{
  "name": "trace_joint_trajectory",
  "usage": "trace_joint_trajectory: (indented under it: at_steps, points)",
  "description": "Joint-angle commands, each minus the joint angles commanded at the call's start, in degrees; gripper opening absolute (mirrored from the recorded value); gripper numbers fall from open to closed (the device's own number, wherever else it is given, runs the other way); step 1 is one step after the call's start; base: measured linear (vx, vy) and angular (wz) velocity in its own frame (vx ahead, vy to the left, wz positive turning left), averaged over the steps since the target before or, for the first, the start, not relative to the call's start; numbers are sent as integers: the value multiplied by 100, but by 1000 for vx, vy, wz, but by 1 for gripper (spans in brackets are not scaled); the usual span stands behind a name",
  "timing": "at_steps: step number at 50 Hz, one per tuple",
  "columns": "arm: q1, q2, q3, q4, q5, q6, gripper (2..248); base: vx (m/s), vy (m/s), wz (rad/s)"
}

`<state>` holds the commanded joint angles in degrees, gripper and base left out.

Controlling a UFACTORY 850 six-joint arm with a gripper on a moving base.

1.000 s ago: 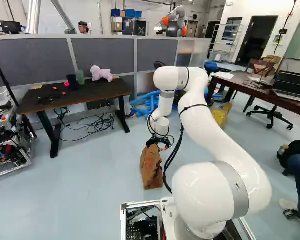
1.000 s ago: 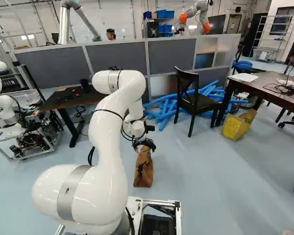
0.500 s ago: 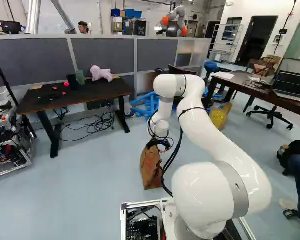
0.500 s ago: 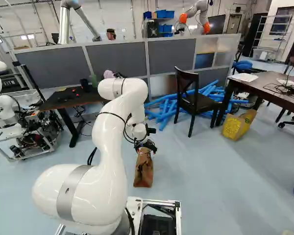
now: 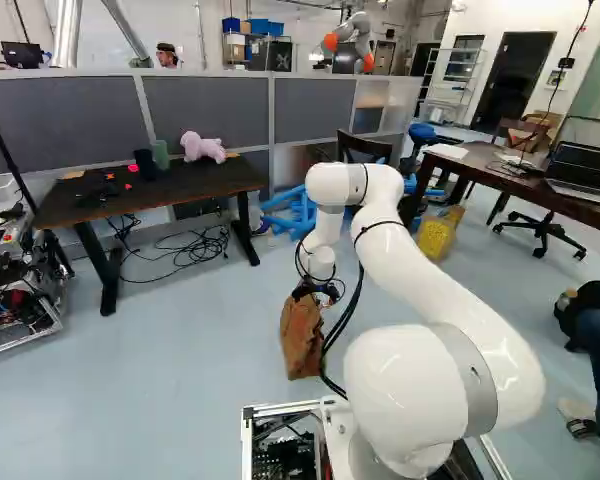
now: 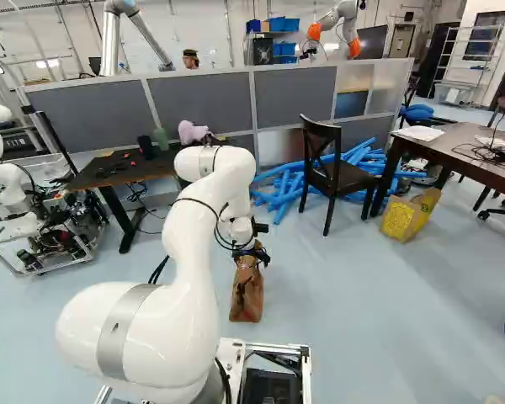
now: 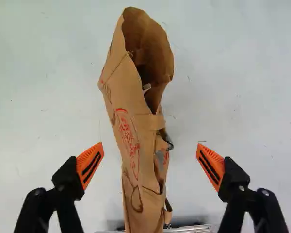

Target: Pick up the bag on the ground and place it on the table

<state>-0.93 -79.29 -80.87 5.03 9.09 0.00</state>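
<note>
Wrist view: grasp step, I judge; my gripper [image 7: 150, 144], fingers apart, straddles the brown paper bag [image 7: 131, 97]. Close next, then lift, likely toward the far-left table [image 5: 190, 187].

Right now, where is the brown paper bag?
The brown paper bag stands on the floor, just ahead of the arm's base, between the open gripper's two fingers.

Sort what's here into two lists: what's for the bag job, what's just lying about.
For the job:
- brown bag
- open gripper
- left-hand table or right-hand table; can't tell which

Lying about:
- pink plush toy
- blue tubes
- black chair
- laptop
</note>
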Motion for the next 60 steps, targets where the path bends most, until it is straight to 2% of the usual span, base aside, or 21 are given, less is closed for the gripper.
trace_joint_trajectory:
  at_steps: [23, 43, 52, 53, 58, 59, 60]
  points:
    - [1, -516, -508, 0, -242, 0, 247, 0, 0, 0]
    - [1, -953, -926, 0, -260, 0, 247, 0, 0, 0]
    - [1, -1029, -1000, 0, -260, 0, 247, 0, 0, 0]
    - [1, -1031, -1003, 0, -260, 0, 224, 0, 0, 0]
    - [1, -1037, -1009, 0, -260, 0, 224, 0, 0, 0]
    - [1, -1038, -1009, 0, -260, 0, 186, 0, 0, 0]
    - [1, -1038, -1009, 0, -260, 0, 186, 0, 0, 0]
